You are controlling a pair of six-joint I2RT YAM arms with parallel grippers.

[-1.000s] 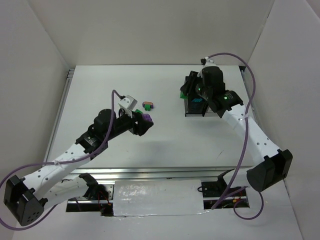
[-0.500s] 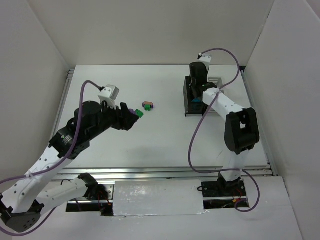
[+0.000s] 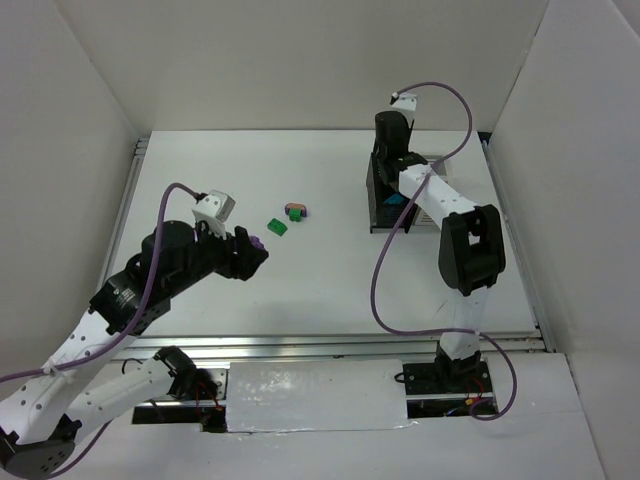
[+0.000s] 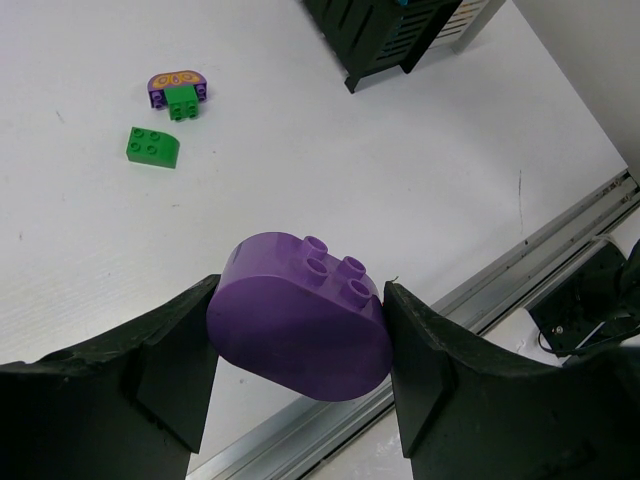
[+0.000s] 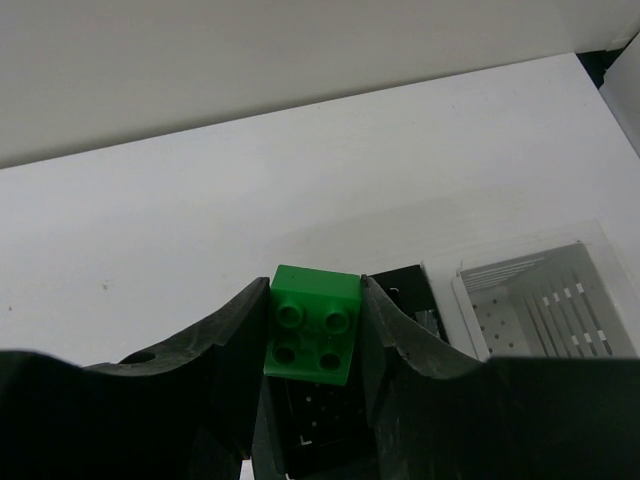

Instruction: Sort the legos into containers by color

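Observation:
My left gripper (image 4: 298,345) is shut on a rounded purple lego (image 4: 300,315), held above the table at left of centre; it also shows in the top view (image 3: 258,244). My right gripper (image 5: 312,330) is shut on a green lego (image 5: 312,322) right over a black bin (image 5: 330,420). In the top view that gripper (image 3: 385,165) hangs over the far end of the containers (image 3: 400,205), where something teal shows in a black bin. A green lego (image 3: 277,227) and a small purple, green and orange stack (image 3: 296,211) lie on the table; both show in the left wrist view (image 4: 153,147) (image 4: 178,91).
A white slotted bin (image 5: 545,305) stands right of the black one. White walls enclose the table on three sides. A metal rail (image 3: 330,345) runs along the near edge. The right arm's purple cable (image 3: 385,260) loops over the table.
The left arm drew back to the left with the purple lego, uncovering the green lego on the table. The right arm came lower and its gripper moved to the far end of the containers.

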